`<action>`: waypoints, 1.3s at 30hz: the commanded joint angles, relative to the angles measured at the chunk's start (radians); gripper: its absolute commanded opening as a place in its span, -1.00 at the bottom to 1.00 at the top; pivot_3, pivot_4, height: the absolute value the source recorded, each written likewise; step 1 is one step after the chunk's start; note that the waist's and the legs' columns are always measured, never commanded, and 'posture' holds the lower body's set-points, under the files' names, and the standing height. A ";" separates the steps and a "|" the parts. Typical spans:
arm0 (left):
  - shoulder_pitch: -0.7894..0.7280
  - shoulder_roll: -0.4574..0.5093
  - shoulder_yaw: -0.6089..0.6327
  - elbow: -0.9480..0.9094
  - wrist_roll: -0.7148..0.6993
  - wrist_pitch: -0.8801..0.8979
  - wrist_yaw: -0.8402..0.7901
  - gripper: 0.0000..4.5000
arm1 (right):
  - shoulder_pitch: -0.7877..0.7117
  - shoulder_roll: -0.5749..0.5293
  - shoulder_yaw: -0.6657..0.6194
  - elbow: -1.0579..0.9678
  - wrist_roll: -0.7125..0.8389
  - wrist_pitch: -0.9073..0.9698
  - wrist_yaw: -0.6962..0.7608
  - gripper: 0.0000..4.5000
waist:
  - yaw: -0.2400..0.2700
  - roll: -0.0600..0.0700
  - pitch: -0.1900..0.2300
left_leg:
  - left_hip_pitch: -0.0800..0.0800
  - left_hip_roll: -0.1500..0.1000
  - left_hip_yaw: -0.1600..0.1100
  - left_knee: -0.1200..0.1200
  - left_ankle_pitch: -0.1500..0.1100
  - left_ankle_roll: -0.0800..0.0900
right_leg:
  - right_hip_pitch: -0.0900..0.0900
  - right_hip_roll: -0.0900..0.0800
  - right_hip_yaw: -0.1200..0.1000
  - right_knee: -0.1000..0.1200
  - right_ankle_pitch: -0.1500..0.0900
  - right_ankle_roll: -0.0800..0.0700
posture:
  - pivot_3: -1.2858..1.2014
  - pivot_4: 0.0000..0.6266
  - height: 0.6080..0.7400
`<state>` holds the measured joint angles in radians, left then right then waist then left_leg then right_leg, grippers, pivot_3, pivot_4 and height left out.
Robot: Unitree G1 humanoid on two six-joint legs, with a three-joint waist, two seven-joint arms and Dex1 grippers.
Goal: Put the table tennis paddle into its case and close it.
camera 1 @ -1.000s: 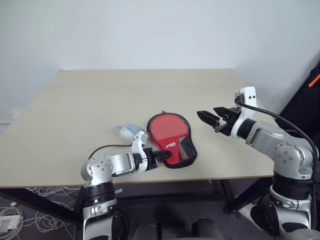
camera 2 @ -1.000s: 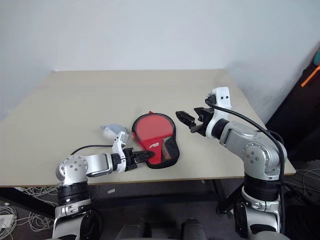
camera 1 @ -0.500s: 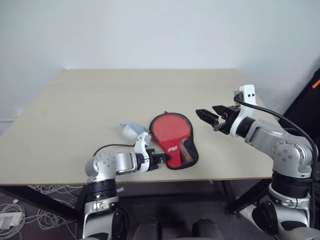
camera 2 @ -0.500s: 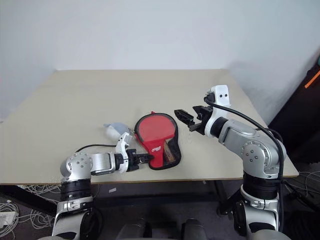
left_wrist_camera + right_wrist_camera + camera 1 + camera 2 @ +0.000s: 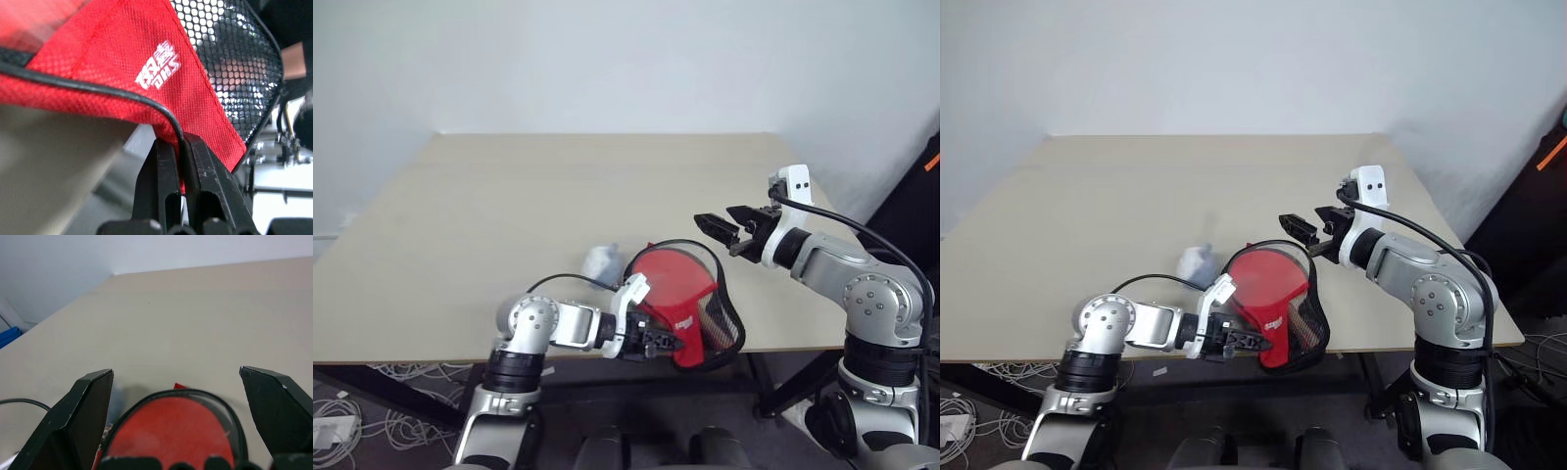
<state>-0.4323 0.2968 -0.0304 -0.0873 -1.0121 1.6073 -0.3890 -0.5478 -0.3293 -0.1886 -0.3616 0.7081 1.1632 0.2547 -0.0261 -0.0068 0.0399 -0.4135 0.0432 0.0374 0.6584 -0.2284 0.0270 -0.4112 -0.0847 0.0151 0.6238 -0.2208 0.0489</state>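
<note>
- Red and black case point(image 5: 690, 308) low in the centre of the head view, tilted up at the near table point(image 5: 460, 225) edge, lower end hanging past that edge.
- Red rounded panel with white logo point(image 5: 157, 73) facing the camera, black mesh point(image 5: 230, 63) beside it, black edging around.
- Paddle: cannot tell whether inside; no handle or bare rubber face told apart from the red panel.
- Left gripper point(image 5: 661, 343) at lower centre, pressed together and pinching the case by its black-edged rim; in the left wrist view both fingers point(image 5: 159, 181) clamped on the edging, red fabric between them.
- Right gripper point(image 5: 729, 227) right of centre, above and just beyond the case, spread wide, touching nothing; in the right wrist view both fingers point(image 5: 83, 416) flanking the case's rounded top with a gap on each side.
- Pale grey lump point(image 5: 602, 260) on the table just left of the case, blurred, kind not clear.
- Broad bare tabletop across the upper and left parts of the frame; white wall behind the far edge.
- Near edge crowded by the left arm and case; right edge close to the right arm.
</note>
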 commanded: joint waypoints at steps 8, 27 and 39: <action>0.043 0.166 -0.075 -0.093 -0.099 0.007 -0.098 -0.99 | -0.030 -0.004 -0.005 -0.012 0.013 -0.009 0.002 1.00 | 0.000 0.000 0.000 | 0.000 0.000 0.000 0.000 0.000 0.000 | 0.000 0.000 0.000 0.000 0.000 0.000 | 0.03 -1.00 1.00; 0.084 0.176 -0.010 -0.145 -0.004 -0.074 -0.128 0.46 | -0.047 -0.001 0.026 0.015 0.008 -0.014 0.015 1.00 | 0.000 0.000 0.001 | 0.000 0.000 0.001 -0.001 0.000 0.000 | -0.001 0.000 0.000 0.000 0.000 0.000 | 0.03 -1.00 1.00; -0.046 0.577 0.017 -0.340 0.039 -0.301 -0.460 1.00 | 0.045 -0.039 0.137 0.038 -0.063 -0.089 0.076 1.00 | -0.011 0.001 0.004 | 0.000 0.001 0.003 -0.002 -0.002 -0.005 | -0.002 -0.001 0.000 -0.001 0.000 0.000 | 0.03 -1.00 1.00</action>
<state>-0.4460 0.8569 -0.0416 -0.4458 -1.0071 1.3925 -0.7897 -0.4897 -0.3628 -0.0550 -0.3173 0.6637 1.1192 0.3204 -0.0372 -0.0062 0.0435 -0.4132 0.0441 0.0403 0.6565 -0.2308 0.0225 -0.4130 -0.0856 0.0155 0.6231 -0.2206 0.0483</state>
